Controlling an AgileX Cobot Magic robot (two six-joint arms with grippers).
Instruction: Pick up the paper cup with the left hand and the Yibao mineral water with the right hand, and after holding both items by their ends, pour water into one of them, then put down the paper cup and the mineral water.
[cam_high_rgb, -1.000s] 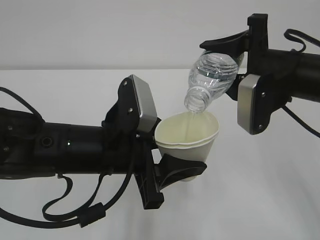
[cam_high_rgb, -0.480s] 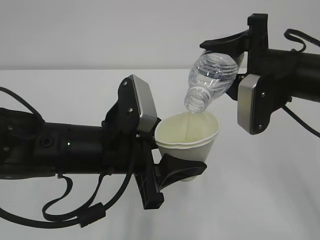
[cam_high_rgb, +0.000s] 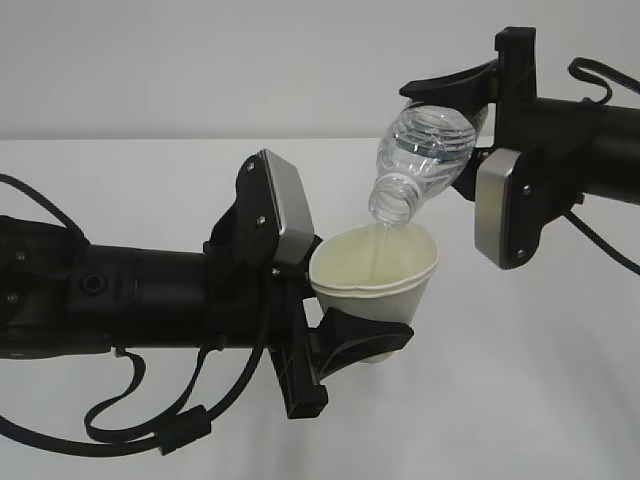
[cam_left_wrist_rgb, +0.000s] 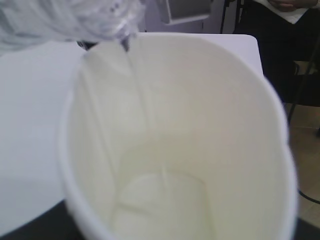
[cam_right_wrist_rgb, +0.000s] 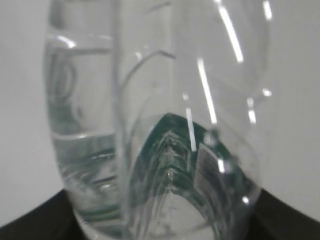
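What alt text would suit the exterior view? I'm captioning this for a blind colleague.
The right hand tips the capless Yibao mineral water mouth-down, a thin stream falling into the paper cup that the left hand holds just below. Both black arms hover above a white table.

The lower end of the Yibao mineral water (cam_high_rgb: 422, 150) is hidden inside the right hand (cam_high_rgb: 478, 110); its label print is blurred.
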